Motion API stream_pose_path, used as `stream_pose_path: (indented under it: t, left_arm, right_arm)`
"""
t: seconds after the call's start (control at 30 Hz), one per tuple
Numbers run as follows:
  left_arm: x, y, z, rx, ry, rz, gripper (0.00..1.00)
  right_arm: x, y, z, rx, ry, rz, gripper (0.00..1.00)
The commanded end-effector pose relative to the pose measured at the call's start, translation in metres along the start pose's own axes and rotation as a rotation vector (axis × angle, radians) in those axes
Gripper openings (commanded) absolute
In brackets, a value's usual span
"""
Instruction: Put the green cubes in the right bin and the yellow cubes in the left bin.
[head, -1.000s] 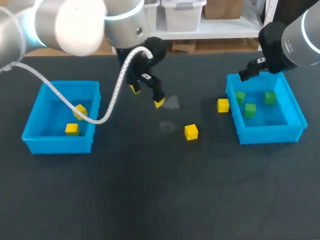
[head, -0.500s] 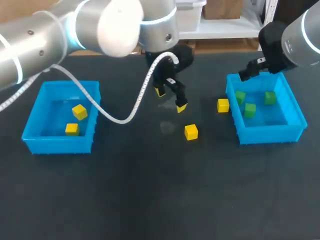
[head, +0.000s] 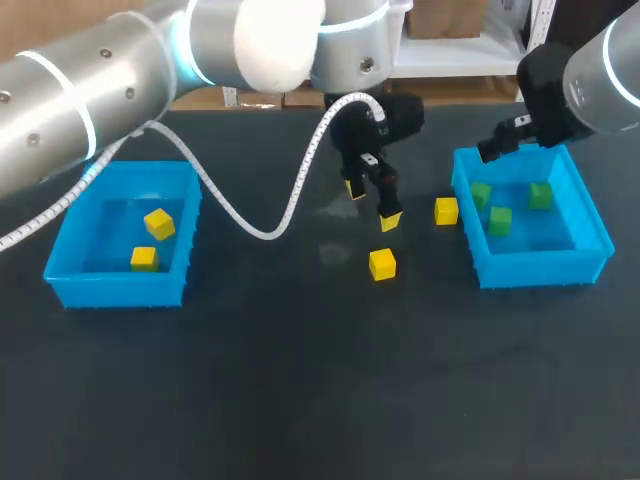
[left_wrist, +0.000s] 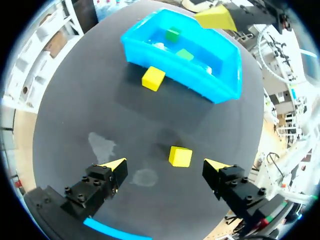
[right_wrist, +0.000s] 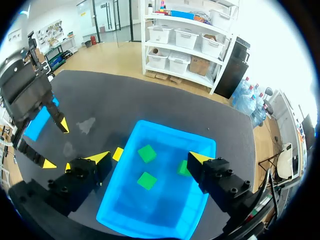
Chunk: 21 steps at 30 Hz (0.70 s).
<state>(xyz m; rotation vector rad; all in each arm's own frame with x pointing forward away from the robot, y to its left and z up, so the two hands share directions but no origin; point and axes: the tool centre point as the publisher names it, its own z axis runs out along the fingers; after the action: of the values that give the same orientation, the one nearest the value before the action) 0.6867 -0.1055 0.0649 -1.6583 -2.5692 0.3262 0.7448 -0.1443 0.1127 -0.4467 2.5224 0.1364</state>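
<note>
Left gripper (left_wrist: 165, 165): fingers spread wide, empty. Small yellow cube (left_wrist: 180, 156) on table between and just ahead of tips, untouched. Second yellow cube (left_wrist: 153, 78) farther ahead, just beside blue plastic right bin (left_wrist: 200, 80). Right gripper (right_wrist: 150, 159): fingers apart, empty, bin beneath; three green cubes (right_wrist: 147, 153) inside.

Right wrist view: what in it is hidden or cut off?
Third green cube: slightly behind one finger of the right gripper.
Yellow cube beside the right bin: partly behind its other finger.
Left bin: only a sliver shows, behind the left gripper.
</note>
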Motion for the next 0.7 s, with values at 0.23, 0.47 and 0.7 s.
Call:
stream_pose_path:
  t: [0.23, 0.47, 0.7]
  left_arm:
    - [0.006, -0.015, 0.013, -0.024, 0.082, 0.03, 1.0]
    - [0.008, -0.022, 0.028, -0.023, 0.097, 0.03, 1.0]
    - [0.005, -0.018, 0.045, -0.037, 0.103, 0.001, 1.0]
  right_arm:
    - [0.003, 0.001, -0.001, 0.007, -0.009, 0.002, 1.0]
    - [0.003, 0.001, -0.001, 0.007, -0.009, 0.002, 1.0]
    - [0.003, 0.001, -0.001, 0.007, -0.009, 0.002, 1.0]
